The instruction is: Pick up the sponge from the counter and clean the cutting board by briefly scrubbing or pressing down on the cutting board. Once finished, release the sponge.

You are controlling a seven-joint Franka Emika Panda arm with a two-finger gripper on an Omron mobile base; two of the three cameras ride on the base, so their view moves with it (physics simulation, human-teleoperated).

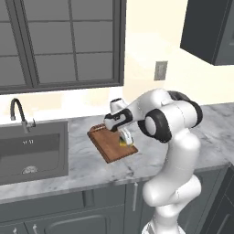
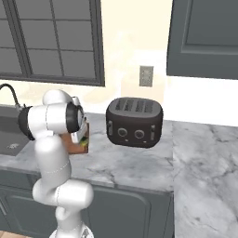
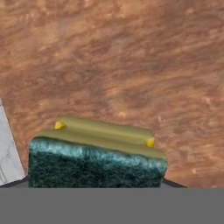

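Jaws clamping sponge (image 3: 94, 159), pressed on cutting board (image 1: 109, 145)

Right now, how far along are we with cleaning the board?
Done: the sponge is off the counter and sits at the tool, right over the cutting board. In hand: the hand view shows the wood close behind the sponge, so this looks like the pressing or scrubbing step, though contact is hard to confirm. Left: finish the scrub, then release the sponge.
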